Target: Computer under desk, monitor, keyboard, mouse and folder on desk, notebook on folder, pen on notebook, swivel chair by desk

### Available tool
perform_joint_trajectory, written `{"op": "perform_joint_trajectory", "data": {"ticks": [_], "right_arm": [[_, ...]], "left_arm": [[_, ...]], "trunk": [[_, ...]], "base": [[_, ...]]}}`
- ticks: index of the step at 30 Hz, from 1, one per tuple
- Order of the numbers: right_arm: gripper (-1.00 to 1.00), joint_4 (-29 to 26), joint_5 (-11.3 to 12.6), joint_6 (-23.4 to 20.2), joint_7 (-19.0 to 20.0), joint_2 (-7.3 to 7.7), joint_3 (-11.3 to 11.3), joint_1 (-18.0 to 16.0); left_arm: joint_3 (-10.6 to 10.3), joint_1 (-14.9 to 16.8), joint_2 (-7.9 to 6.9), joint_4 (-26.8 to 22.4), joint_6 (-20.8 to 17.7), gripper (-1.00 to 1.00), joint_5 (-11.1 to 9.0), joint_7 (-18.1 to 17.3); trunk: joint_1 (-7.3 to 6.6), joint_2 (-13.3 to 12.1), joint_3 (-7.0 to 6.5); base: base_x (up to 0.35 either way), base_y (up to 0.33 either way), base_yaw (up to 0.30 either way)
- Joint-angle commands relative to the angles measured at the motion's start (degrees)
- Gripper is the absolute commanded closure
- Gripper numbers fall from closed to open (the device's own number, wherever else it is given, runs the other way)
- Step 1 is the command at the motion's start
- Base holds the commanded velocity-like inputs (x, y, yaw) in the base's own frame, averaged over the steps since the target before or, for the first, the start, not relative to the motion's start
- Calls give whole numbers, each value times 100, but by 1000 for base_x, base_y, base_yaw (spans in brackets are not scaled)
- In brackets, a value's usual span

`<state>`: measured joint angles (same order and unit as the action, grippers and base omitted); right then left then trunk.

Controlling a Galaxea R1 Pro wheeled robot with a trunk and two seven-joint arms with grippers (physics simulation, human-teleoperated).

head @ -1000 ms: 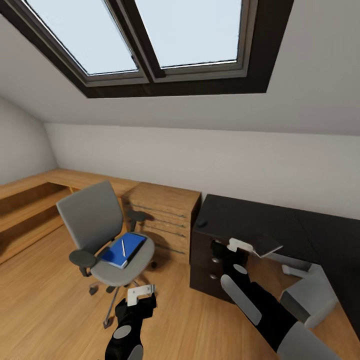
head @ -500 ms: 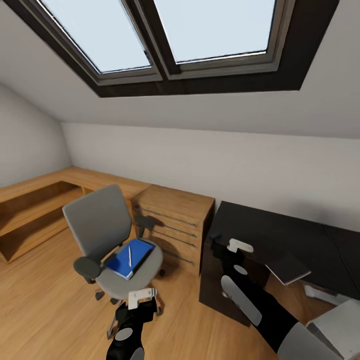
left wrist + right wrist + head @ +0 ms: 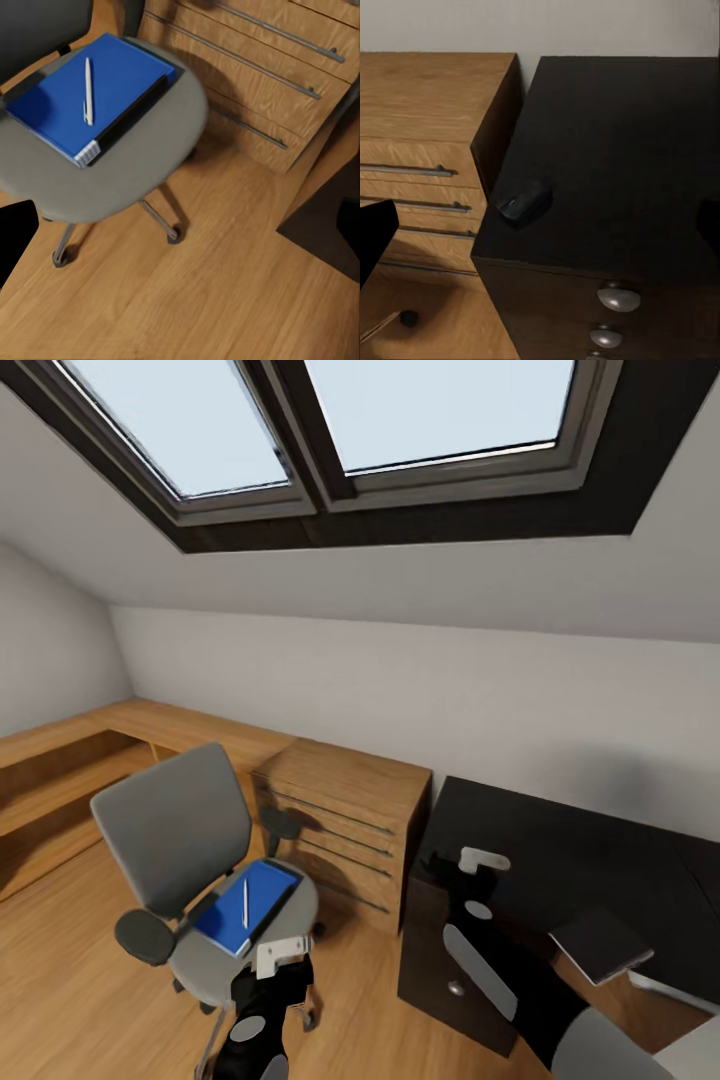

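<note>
The swivel chair [image 3: 175,830] stands at the left on the wood floor, with the blue folder [image 3: 240,910] on its grey seat [image 3: 150,157] and the white pen [image 3: 88,90] lying on the folder [image 3: 112,82]. My left gripper [image 3: 280,956] hangs open just in front of the seat, nothing between its fingers. The black desk [image 3: 570,850] is at the right, and the small black mouse [image 3: 526,202] lies near its corner. My right gripper [image 3: 483,858] is open above that corner. The thin dark grey notebook [image 3: 603,944] shows at the desk's front edge; its support is unclear.
A light wooden drawer chest [image 3: 345,815] stands between chair and desk, against the white wall. The desk's dark drawer unit with round silver knobs [image 3: 619,298] faces me. A low wooden shelf unit [image 3: 60,760] runs along the left wall. Skylight windows slope overhead.
The whole picture has shifted, so the camera moved: chair and desk now sit lower and nearer. Both arms hold the same pose, grippers still open. Nothing was picked up.
</note>
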<state>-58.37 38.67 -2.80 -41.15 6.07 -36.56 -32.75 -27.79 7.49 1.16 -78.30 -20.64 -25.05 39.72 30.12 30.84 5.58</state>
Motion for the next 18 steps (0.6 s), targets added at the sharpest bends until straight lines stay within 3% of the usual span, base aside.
{"op": "perform_joint_trajectory", "data": {"ticks": [1, 2, 4, 8, 11, 18], "right_arm": [[-100, 9, -47, -29, -26, 6, -23, -10], [-100, 126, -317, -28, 133, 0, -23, -9], [-100, 327, -467, -28, 311, -4, -20, -14], [-100, 738, -577, -27, 576, -30, -18, -32], [-100, 1286, -615, -27, 912, -180, -18, -71], [-100, 2505, -631, 1, 1480, -414, -16, -498]], "left_arm": [[-9, 6, -1, -8, -20, -100, -34, 43], [-10, 6, -1, -9, -19, -100, -35, 41], [-15, 6, -1, -9, -19, -100, -33, 38], [-138, 6, -3, -19, -14, -100, -27, 60], [-349, 6, -8, -39, -12, -100, -26, 89], [-468, 6, -10, -60, -11, -100, -27, 97]], "trunk": [[6, 10, 11], [6, 10, 11], [6, 10, 11], [6, 10, 11], [6, 10, 11], [6, 10, 11]], "base": [[328, -3, 0], [328, -1, 0], [328, -1, 0], [329, 0, 0], [328, 0, 0], [328, 0, 0]]}}
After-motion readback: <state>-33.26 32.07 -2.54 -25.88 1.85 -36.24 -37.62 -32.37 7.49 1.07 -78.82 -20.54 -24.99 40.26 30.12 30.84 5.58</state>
